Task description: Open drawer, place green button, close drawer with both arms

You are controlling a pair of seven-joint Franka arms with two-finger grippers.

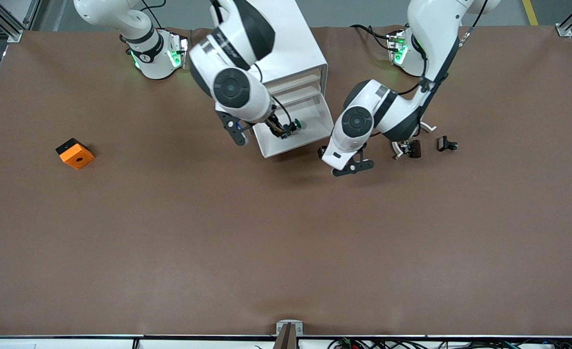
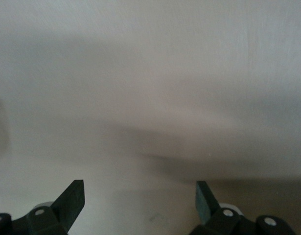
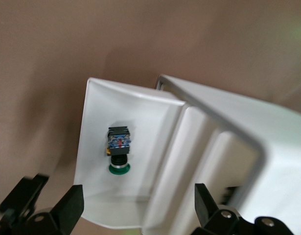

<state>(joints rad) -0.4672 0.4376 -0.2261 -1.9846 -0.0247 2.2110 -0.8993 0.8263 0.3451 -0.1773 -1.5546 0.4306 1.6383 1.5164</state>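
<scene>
The white cabinet (image 1: 298, 43) stands at the robots' edge of the table. One drawer (image 1: 286, 149) is pulled out toward the front camera. The button (image 1: 291, 128), with a green cap and dark body, lies on its side inside the drawer, as the right wrist view (image 3: 118, 149) also shows. My right gripper (image 1: 259, 131) hangs open and empty high over the drawer (image 3: 91, 127), well above the button. My left gripper (image 1: 344, 160) is open and empty, low beside the drawer's front corner at the left arm's end. Its wrist view shows a plain white surface (image 2: 150, 88) close up between the fingertips (image 2: 72, 196).
An orange block (image 1: 75, 153) with a black hole lies toward the right arm's end of the table. Small black and brown pieces (image 1: 411, 148), (image 1: 446, 144) and a white arc (image 1: 429, 127) lie beside the left arm. The cabinet's other drawers (image 1: 298, 87) are shut.
</scene>
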